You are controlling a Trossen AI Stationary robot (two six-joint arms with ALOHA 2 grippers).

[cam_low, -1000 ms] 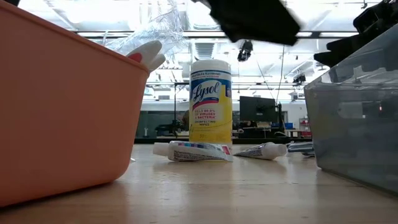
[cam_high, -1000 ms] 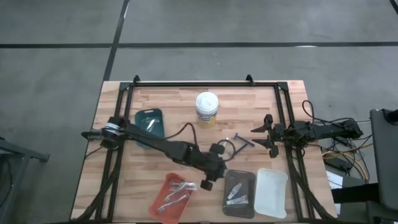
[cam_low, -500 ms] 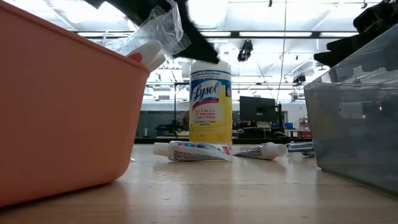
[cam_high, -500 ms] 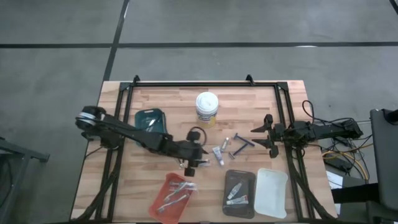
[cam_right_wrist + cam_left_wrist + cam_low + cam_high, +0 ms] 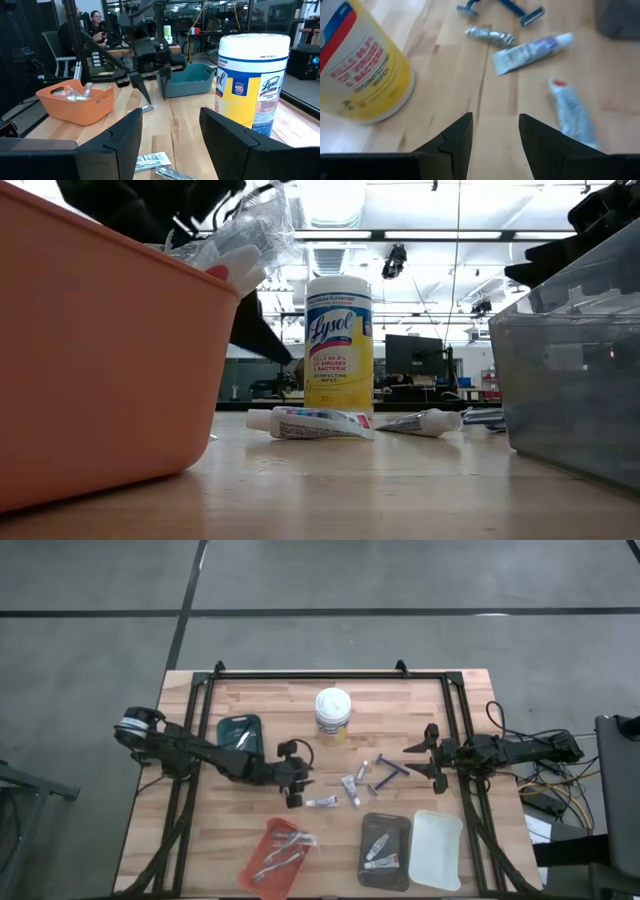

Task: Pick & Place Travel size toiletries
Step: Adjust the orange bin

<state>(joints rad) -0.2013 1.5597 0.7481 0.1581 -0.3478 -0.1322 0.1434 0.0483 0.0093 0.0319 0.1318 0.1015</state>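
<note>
Pulled back toward the table's middle since half a second ago: left gripper (image 5: 293,783), dark fingers (image 5: 451,141) parted with a clear gap and nothing held, low over the light wooden table (image 5: 250,820). A second ago, the same gripper much farther along, close by the dark grey rectangular tray (image 5: 384,849); no longer blocking the low view.

Just ahead of the fingers, lying loose on the wood: white travel tube with a red end (image 5: 571,111), then a white tube with purple print (image 5: 531,46), a crinkled silvery tube (image 5: 489,36), and beyond those a blue T-shaped razor (image 5: 516,8). Off to one side of the gripper, standing upright, a yellow round tub with a white lid (image 5: 332,716), "Lysol" readable on its label in the low view, "Disinfecting Wipes" beneath it.

Near the gripper, an orange rectangular tray (image 5: 277,856) holding clear-wrapped items; behind the gripper, a teal tray (image 5: 240,733).

Farther off, a white rectangular tray (image 5: 436,849) beside the grey one, small tubes inside the grey.

At the table's far edge, unmoved from earlier: right gripper (image 5: 428,752), fingers (image 5: 123,137) partly open, empty.
</note>
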